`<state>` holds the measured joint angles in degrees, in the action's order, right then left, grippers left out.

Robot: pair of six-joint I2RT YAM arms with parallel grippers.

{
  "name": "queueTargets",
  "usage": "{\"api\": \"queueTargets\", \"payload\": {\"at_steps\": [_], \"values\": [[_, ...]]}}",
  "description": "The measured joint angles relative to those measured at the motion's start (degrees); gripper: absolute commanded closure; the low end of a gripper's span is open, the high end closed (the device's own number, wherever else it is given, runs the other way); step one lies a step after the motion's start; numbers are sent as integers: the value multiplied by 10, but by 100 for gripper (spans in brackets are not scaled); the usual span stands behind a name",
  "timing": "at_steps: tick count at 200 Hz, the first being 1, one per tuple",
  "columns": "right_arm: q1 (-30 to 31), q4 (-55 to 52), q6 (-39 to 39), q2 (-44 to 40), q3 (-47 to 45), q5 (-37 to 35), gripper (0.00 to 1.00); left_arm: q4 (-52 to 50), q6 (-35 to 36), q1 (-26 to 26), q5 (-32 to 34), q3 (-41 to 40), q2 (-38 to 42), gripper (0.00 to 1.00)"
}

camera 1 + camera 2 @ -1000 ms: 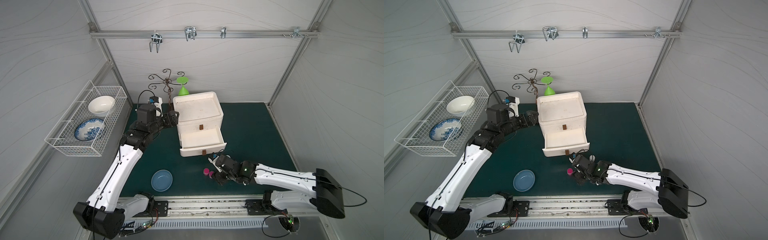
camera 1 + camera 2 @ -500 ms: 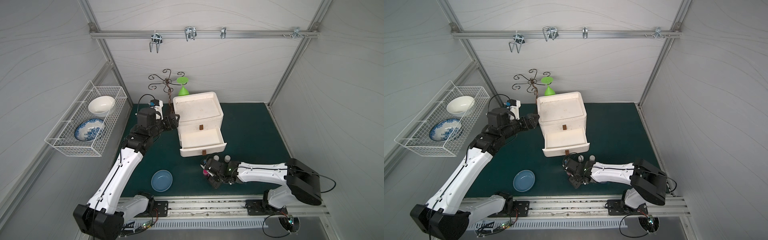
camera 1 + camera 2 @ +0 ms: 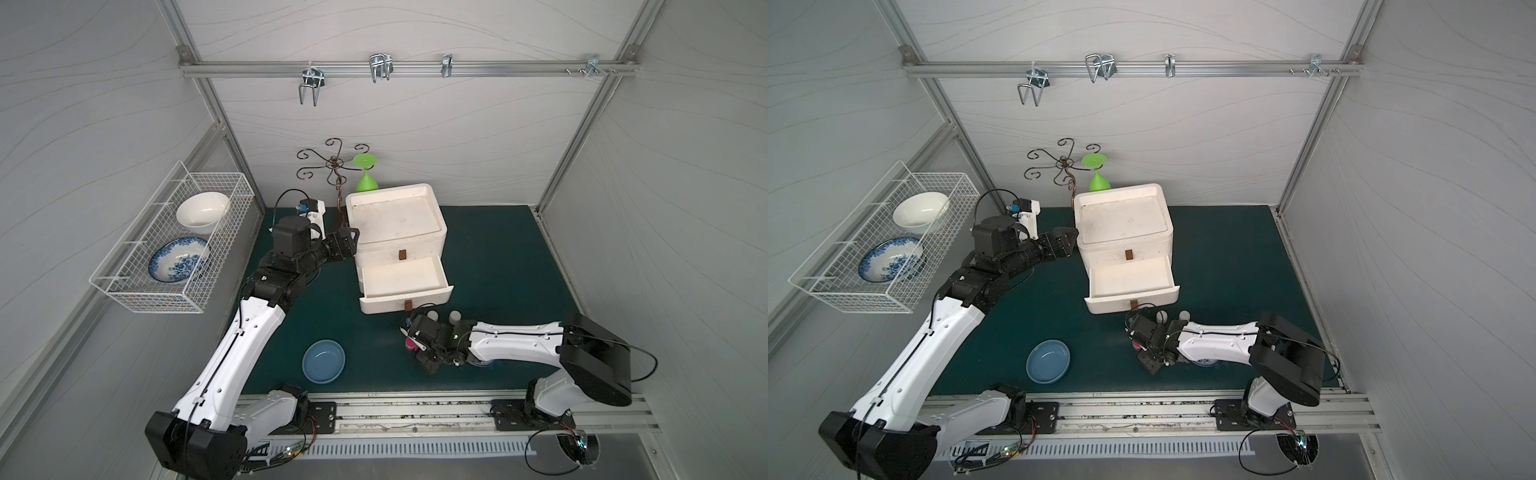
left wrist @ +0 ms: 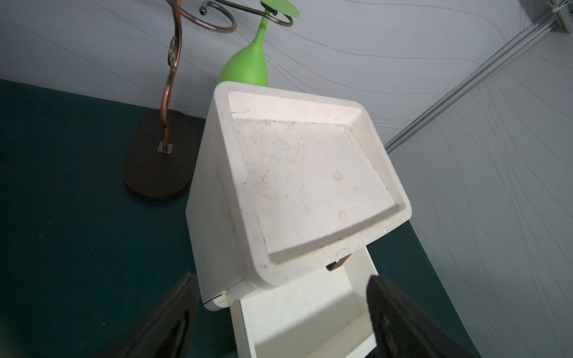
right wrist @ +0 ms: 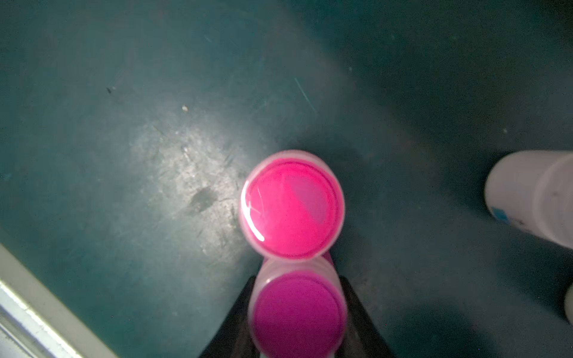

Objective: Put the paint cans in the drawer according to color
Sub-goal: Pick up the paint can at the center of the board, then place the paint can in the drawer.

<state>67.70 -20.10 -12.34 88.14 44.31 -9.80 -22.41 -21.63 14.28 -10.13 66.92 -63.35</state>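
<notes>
Your right jaws pinch one squat magenta can (image 5: 297, 313) with a glossy round lid, its twin (image 5: 291, 204) just beside it; your left jaws gape.

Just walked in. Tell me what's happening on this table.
The right gripper is down on the green mat in front of the drawer unit, fingers closed on one magenta paint can, with the second magenta can right beside it. Two white cans stand nearby. The bottom drawer is pulled open and looks empty. The left gripper hangs open by the unit's side, holding nothing.
</notes>
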Motion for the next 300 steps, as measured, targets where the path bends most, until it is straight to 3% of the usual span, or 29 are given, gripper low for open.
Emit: {"api": "queueTargets", "payload": {"at_steps": [59,94,119,202,240,248,300], "values": [[36,-65,-12,-94,18,-33,75,0,0,0,2,-1,0,11],[48,-122,-26,-184,84,-52,72,0,0,0,2,-1,7,11],[33,-139,-25,-197,148,-57,72,0,0,-2,2,-1,11,11],[-85,-132,24,28,364,-29,73,0,0,-7,2,-1,13,11],[-99,-134,48,110,408,-32,73,0,0,-11,0,-1,13,9],[-100,-134,53,124,418,-33,72,0,-1,-13,-1,-1,13,1],[-103,-129,82,202,469,-34,65,0,-7,-16,-9,-1,13,0]]}}
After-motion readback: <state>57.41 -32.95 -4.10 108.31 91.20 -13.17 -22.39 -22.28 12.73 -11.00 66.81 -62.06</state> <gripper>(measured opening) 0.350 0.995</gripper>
